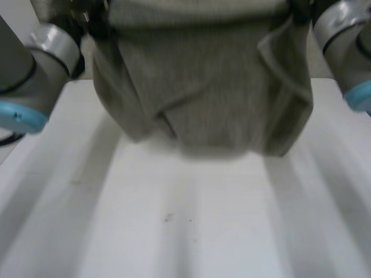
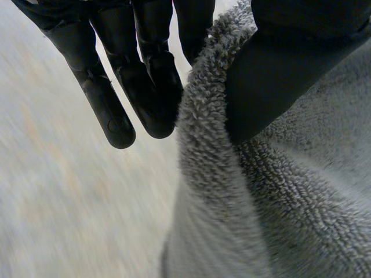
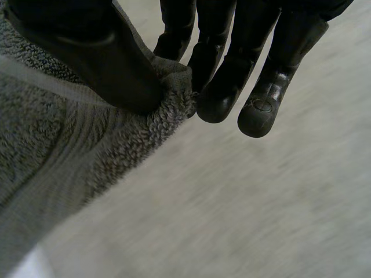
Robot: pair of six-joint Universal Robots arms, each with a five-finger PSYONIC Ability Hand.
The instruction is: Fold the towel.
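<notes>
Above the white table (image 1: 174, 231) the grey towel (image 1: 203, 87) is hanging bunched and creased between the left arm (image 1: 40, 63) and the right arm (image 1: 348, 40); the head view is giving us only the lower part of that drape. Up close in the left wrist view, the left hand (image 2: 145, 87) is pinching the towel's fluffy edge between thumb and straight fingers. Over in the right wrist view, the right hand (image 3: 232, 69) is pinching a corner the same way.
</notes>
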